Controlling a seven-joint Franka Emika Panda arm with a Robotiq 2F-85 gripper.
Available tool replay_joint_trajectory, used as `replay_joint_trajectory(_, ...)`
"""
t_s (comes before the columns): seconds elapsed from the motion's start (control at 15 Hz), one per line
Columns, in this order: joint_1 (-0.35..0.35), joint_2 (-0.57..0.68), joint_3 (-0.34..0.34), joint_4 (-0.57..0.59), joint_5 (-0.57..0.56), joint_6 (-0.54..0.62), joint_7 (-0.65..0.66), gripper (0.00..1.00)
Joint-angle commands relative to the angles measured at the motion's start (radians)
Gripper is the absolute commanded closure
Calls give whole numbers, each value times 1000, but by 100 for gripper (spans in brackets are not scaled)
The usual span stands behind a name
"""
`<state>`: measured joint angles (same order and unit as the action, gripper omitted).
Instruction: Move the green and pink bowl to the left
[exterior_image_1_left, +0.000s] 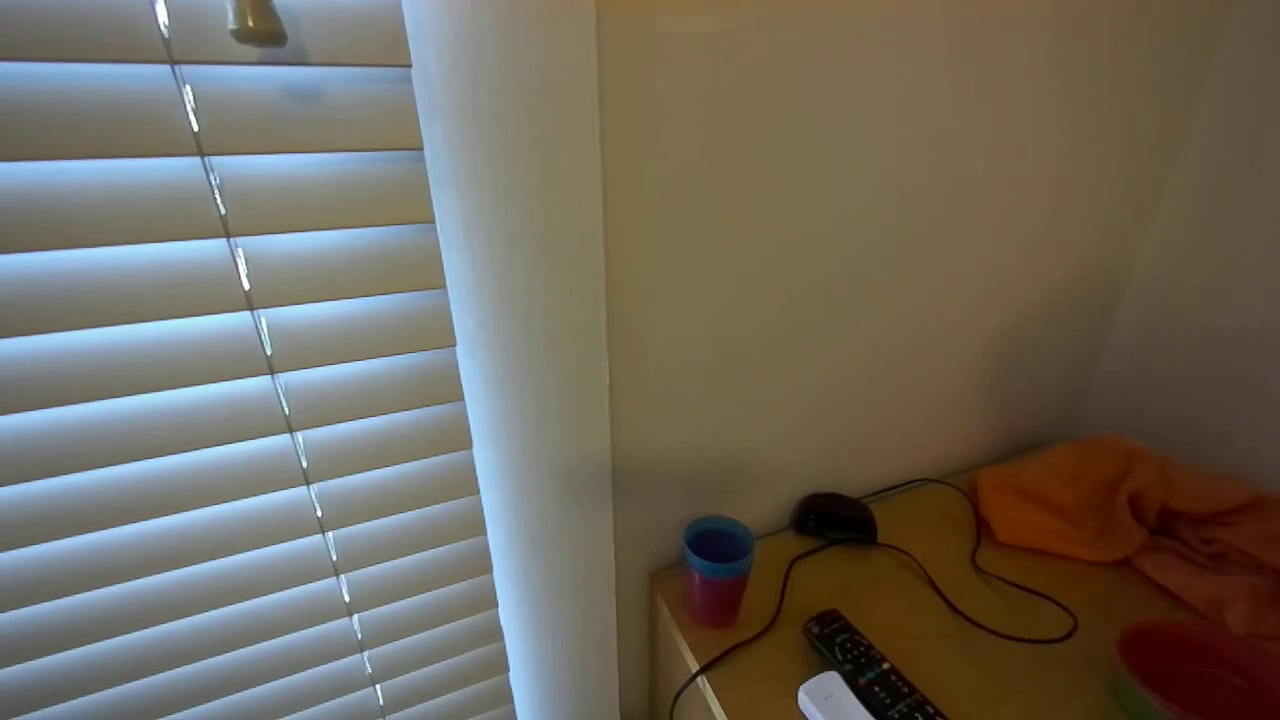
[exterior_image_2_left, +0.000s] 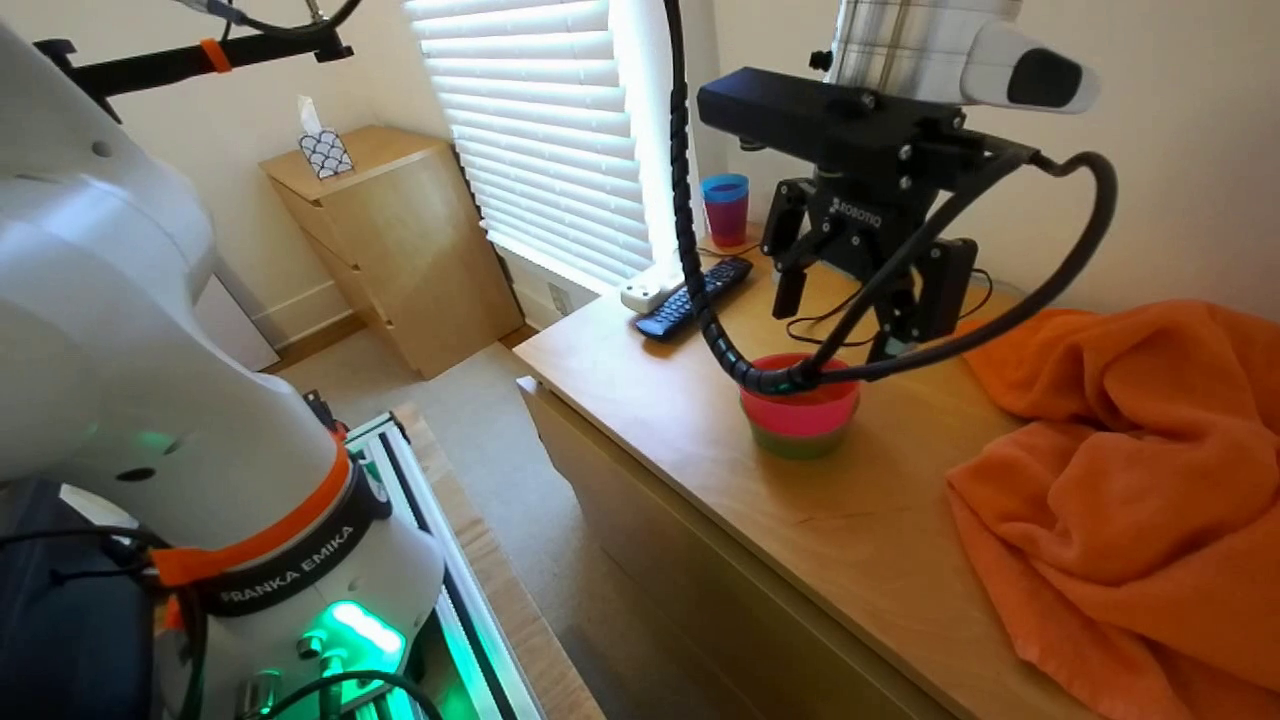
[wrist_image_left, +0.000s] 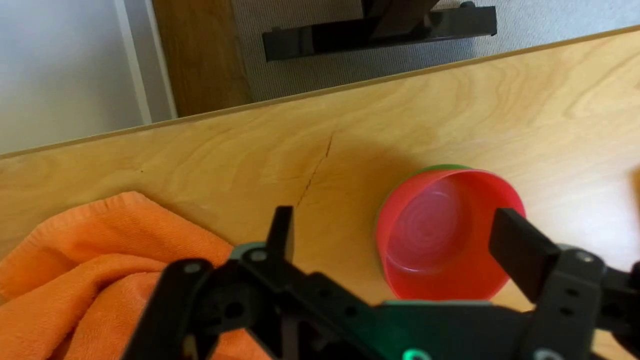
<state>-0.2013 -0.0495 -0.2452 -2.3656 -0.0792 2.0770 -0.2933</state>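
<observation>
Parted fingers (wrist_image_left: 520, 250), wooden tabletop (exterior_image_2_left: 890, 500), slatted blinds (exterior_image_1_left: 200, 390)

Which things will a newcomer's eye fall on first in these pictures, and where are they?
Probably the crumpled orange cloth, on the right of the wooden surface in an exterior view. Then the pink and green bowl, standing left of the cloth there, and the open black gripper hanging higher. A green light glows low on the white arm.

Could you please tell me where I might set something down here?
Bare wood lies between the pink and green bowl and the orange towel, and between bowl and remote. Around the remote, white object, cup and cord, it is crowded.
</observation>
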Motion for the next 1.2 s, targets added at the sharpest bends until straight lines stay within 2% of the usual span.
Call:
replay_joint_trajectory(0.0,-6,-2,6,4,0,-3,0,0)
replay_joint_trajectory(0.13,-5,-15,6,5,0,-3,0,0)
replay_joint_trajectory(0.27,-1,18,12,-4,-16,65,16,0)
replay_joint_trajectory(0.67,2,162,37,-4,16,223,-2,0)
replay_joint_trajectory(0.87,-3,225,54,4,36,278,-12,5)
replay_joint_trajectory(1.0,-11,268,65,21,49,277,-47,14)
replay_joint_trajectory(1.07,-15,288,71,30,54,272,-62,23)
replay_joint_trajectory(1.13,-20,305,75,38,58,266,-79,40)
